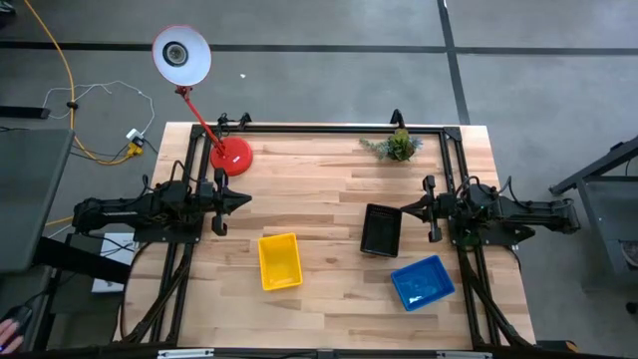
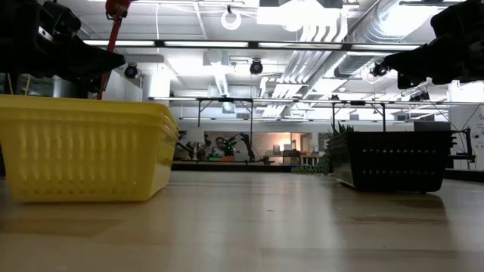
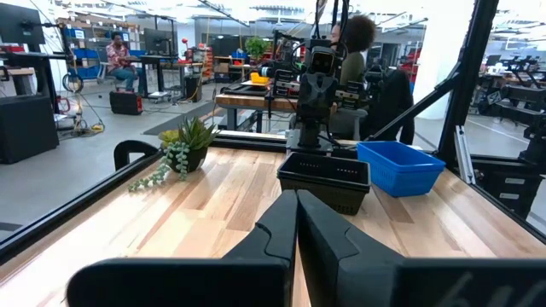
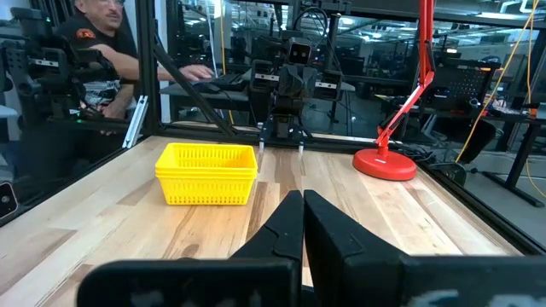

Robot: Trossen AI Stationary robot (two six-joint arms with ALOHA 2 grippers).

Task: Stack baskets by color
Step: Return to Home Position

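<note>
Homing should leave left hand (image 1: 246, 199) and right hand (image 1: 405, 210), both closed on nothing, parked level and clear of baskets (image 1: 280, 261).

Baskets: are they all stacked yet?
It looks done. There is one yellow pile, one black pile and one blue pile, with no loose baskets on the table. Nothing is in hand: the left gripper and right gripper are shut and empty. Nothing seems left.
</note>
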